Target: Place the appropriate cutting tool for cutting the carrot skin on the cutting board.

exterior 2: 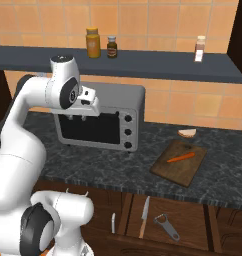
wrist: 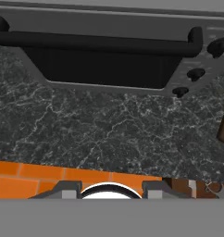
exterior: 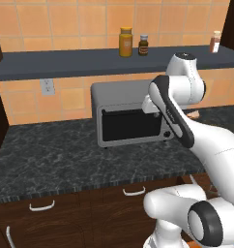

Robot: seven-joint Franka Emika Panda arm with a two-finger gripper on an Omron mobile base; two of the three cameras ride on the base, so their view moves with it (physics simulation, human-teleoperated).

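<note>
Drawer (exterior 2: pixel 193 220) below the counter stood open w/ peeler (exterior 2: pixel 166 226) at right, knife (exterior 2: pixel 144 217) beside it. Carrot (exterior 2: pixel 180 158) lay on cutting board (exterior 2: pixel 165 170), right of toaster oven (exterior 2: pixel 134 102). Gripper (exterior 2: pixel 78 117) hung before oven door; finger spread: couldn't tell.

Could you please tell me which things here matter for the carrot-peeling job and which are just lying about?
Job: peeler in the open drawer; carrot; cutting board.
Lying about: knife; toaster oven; bread piece; shelf jars.
</note>
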